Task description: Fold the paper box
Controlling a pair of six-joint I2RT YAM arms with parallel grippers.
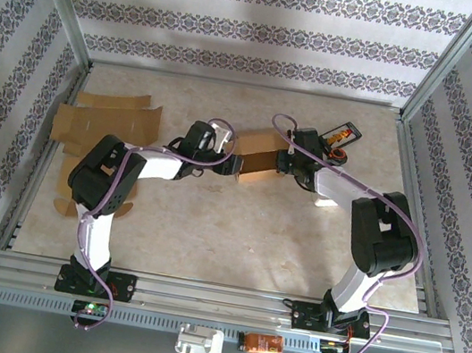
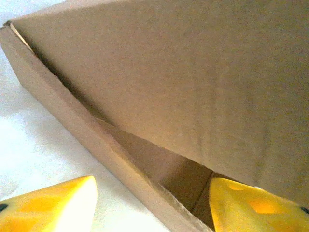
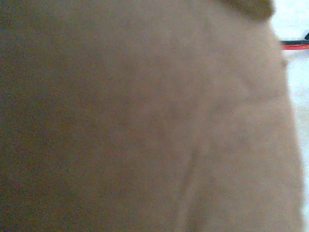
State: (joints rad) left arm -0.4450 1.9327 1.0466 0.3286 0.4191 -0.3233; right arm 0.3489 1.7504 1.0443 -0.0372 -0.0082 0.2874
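**Where two arms meet, one box stands half-made**

As I look outward from the near rail, I count one white block and one orange unit on the metal frame. Behind them, the left arm's base and the right arm's base are bolted far apart. Both arms bend inward over the pale table and meet at a single paper box. It is brown cardboard, near the middle of the table and a little toward the far side. The left claw is at the box's left end, and the right claw is at its right end, up by the top edge.

From overhead the box is just a small brown shape between the two wrists. The left wrist camera adds more: the left claw is spread wide, its two yellow fingers well apart. One finger is over bare table outside the box's low wall. The other is on the inner side beneath a big slanting flap, with the wall's edge between them. The right wrist camera sits close against a blurred brown cardboard face, with a thin red-and-black strip at the upper right. Whether the right claw is pinching or loose, I cannot tell.

Further off on the left, flat cardboard blanks lie overlapping: several, though I can't count them exactly. At the far right lies one small black item with an orange-red marking too small to read. Patterned wallpaper panels close three sides.
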